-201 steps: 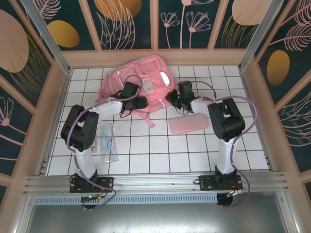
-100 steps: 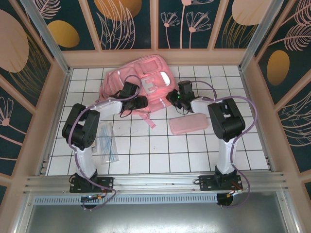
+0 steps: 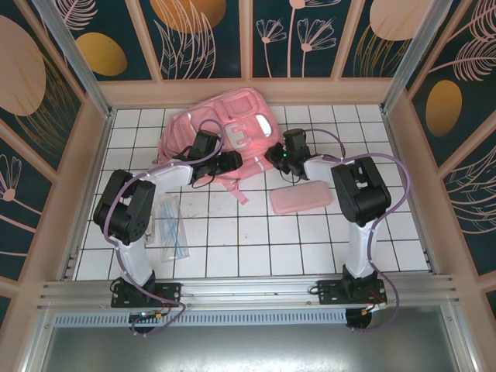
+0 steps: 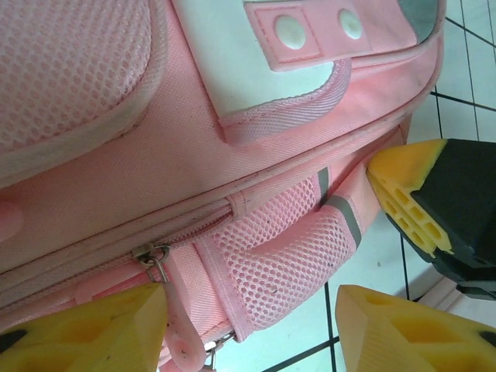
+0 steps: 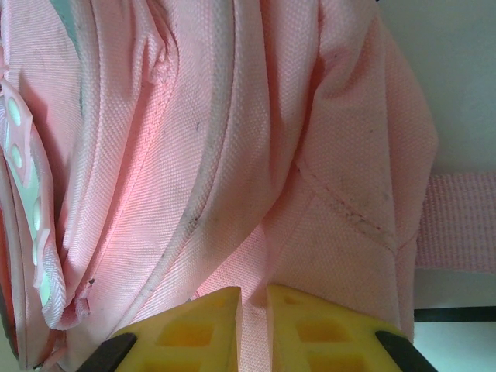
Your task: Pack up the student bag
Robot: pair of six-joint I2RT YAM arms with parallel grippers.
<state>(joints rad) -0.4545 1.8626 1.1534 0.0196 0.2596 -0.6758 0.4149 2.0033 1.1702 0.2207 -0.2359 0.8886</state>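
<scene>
Top external: both arms reach forward to student bag [image 3: 184, 128]; left gripper [image 4: 248, 310] spread, right gripper [image 5: 254, 298] pinching bag fabric.

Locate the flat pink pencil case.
The flat pink pencil case lies right of centre in the top view, nearer than the soft pink backpack, beside the right arm.

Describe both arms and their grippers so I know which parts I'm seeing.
The two arms match. The left arm and right arm each have white links, bulky black joint housings, a looping purple cable and a black base. The left gripper and right gripper have black bodies and yellow wedge-shaped fingers moulded with open ribbed cells.
</scene>
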